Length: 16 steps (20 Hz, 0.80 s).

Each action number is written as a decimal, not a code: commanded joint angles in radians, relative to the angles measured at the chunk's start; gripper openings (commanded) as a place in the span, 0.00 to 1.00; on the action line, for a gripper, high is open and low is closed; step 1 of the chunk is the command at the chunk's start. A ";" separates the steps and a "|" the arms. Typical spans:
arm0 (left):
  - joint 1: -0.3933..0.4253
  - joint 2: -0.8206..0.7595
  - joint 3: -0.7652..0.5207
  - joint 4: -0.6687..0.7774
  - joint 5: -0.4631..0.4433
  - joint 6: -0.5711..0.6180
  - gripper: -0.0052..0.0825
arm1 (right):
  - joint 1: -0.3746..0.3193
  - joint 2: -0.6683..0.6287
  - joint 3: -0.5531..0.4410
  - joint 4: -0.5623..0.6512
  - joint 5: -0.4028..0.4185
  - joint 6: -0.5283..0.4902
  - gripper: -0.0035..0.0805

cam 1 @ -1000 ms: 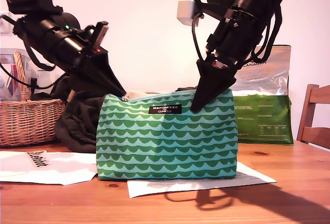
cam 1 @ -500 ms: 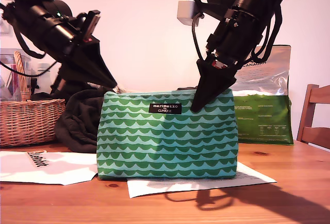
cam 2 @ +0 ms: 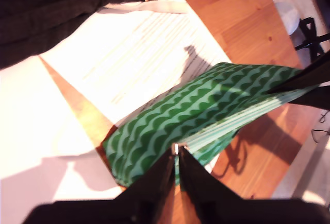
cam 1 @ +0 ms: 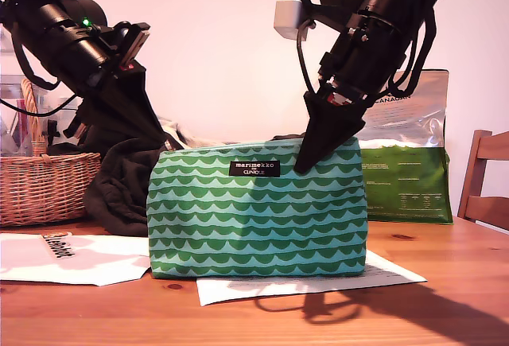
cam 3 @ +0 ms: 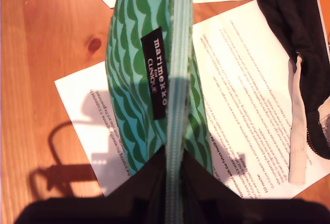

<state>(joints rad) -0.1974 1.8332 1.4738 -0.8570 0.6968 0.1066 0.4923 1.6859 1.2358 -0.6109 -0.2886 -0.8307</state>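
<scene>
Both hands grip the green pouch (cam 1: 254, 219) on the worktop (cam 1: 445, 298): my first hand (cam 2: 176, 157) pinches its zip pull (cam 2: 175, 147), my second hand (cam 3: 173, 154) clamps the far top edge, bracing it upright.

LOW AND CLOSE: The exterior view sits near bench (cam 1: 445, 298) height, close in, facing the broad side of the pouch (cam 1: 258, 211) with the wall (cam 1: 231, 60) behind. The first wrist view rides above my first hand (cam 2: 175, 154) and looks steeply down past its tips at one end of the pouch and the paper (cam 2: 134, 64) beneath. The second wrist view looks almost straight down along my second hand (cam 3: 174, 158), close over the zip (cam 3: 178, 54). All three share pouch, paper and bench.
</scene>
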 commanded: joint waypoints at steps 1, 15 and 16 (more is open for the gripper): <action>0.018 -0.014 0.008 0.001 -0.013 0.007 0.03 | -0.011 0.003 -0.009 -0.016 0.010 0.005 0.03; 0.023 -0.040 0.072 -0.065 -0.013 0.053 0.04 | -0.008 0.003 -0.009 0.000 -0.001 0.005 0.04; 0.022 -0.058 0.074 -0.053 -0.033 0.056 0.04 | -0.008 0.003 -0.009 0.000 -0.006 0.005 0.09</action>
<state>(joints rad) -0.1795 1.8229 1.5410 -0.9127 0.6701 0.1478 0.4858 1.6859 1.2358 -0.6106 -0.2897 -0.8307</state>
